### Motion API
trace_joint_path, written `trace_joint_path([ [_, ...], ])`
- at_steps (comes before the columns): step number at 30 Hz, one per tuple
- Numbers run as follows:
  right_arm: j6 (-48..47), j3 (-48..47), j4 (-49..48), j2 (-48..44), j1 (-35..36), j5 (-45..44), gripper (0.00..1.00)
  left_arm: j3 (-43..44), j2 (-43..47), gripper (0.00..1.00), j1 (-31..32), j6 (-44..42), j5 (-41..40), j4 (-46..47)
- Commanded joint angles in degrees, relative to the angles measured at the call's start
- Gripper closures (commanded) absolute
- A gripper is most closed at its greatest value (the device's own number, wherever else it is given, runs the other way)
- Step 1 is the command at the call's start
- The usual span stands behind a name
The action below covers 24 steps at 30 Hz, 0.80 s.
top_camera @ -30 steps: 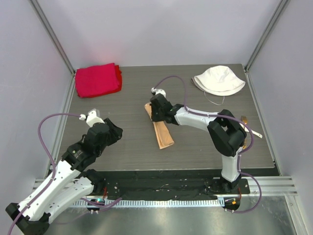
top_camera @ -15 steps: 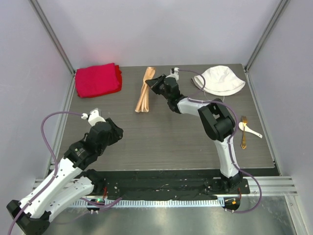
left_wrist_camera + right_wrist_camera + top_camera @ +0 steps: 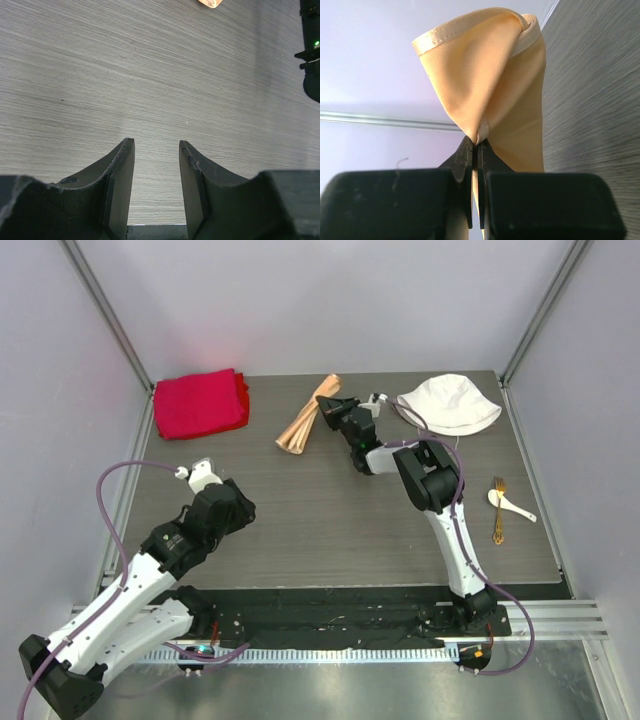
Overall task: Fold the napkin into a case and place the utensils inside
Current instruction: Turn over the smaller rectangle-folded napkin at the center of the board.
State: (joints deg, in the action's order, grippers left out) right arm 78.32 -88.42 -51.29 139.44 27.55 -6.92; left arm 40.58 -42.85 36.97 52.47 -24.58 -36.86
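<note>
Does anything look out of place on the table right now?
The napkin is bunched into a crumpled strip, pinched by the right gripper at the far edge, away from the spoon and fork.

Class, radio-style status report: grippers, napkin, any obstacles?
Left gripper open, empty. Right gripper shut on napkin, far side. Utensils lying apart at right. Nothing blocking.

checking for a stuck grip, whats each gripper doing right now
left gripper: open, holding nothing
right gripper: closed, pinching the napkin
</note>
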Motion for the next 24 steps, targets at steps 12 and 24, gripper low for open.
trace_joint_path([
  [12,3.59,14.23,-12.52,-3.82,-2.76,-1.87,0.92,1.7,0.4,0.56,-0.32,-0.17,0.23,2.94],
  [24,-1.05,29.79,-5.42,-17.51,-5.75,13.05,0.41,2.04,-4.51,0.54,-0.41,-2.8,5.94,12.5],
])
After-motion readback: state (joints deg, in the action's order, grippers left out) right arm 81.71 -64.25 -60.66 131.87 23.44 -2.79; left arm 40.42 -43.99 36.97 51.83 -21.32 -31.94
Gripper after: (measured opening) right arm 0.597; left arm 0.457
